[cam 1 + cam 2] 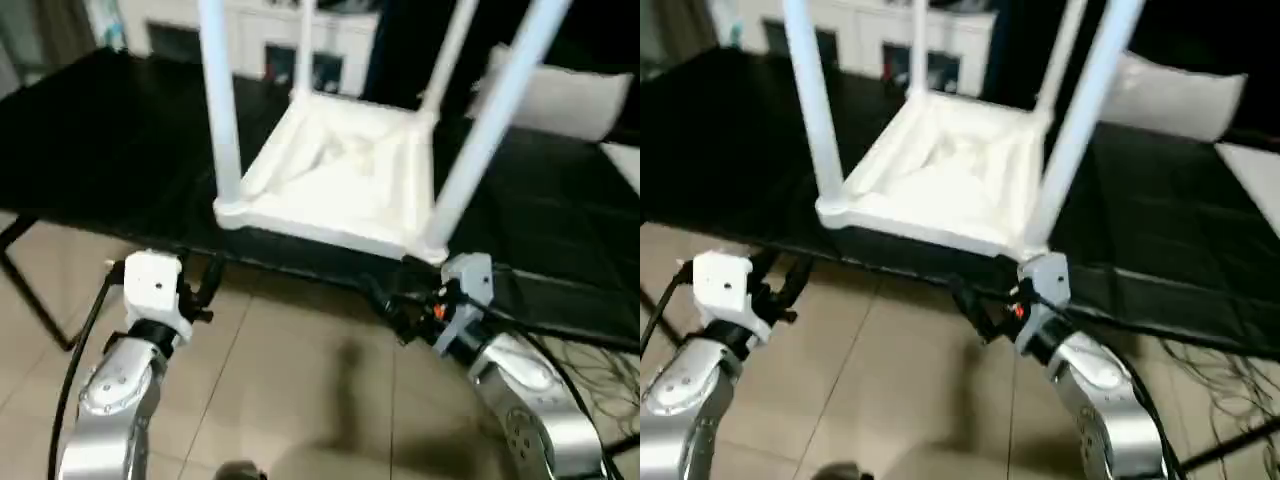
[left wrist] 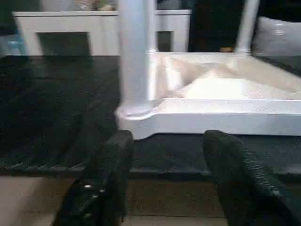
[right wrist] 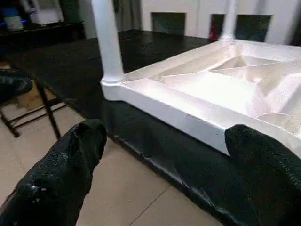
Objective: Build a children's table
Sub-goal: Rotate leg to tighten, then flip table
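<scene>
White plastic, top down and ribbed underside up, the children's table (image 1: pixel 335 180) sits near the front edge of the black-sheeted work table (image 1: pixel 110 140), with its front rim running along that edge. Four tapered legs stand up from its corner sockets: the front left leg (image 1: pixel 222 110) rises almost straight, the front right leg (image 1: pixel 490 120) leans toward the right as it climbs, and the two rear legs show behind them. Whether every leg is pressed fully home cannot be read from these views.

Both grippers hang off the work table's front edge, over the tiled floor (image 1: pixel 290 380). The left gripper (image 1: pixel 198 288) sits below the front left corner, apart from the socket, its two black fingers (image 2: pixel 110 165) spread with nothing between them. The right gripper (image 1: pixel 395 305) sits just below the front right corner, fingers (image 3: pixel 70 160) spread wide, holding nothing.

The build looks close to done, so the risk lies in what follows. A forearm rising beneath the front rim could nudge the children's table backward or tip it. A leg only loosely seated might twist out of its socket if knocked, and the leaning front right leg looks the likeliest to go.
</scene>
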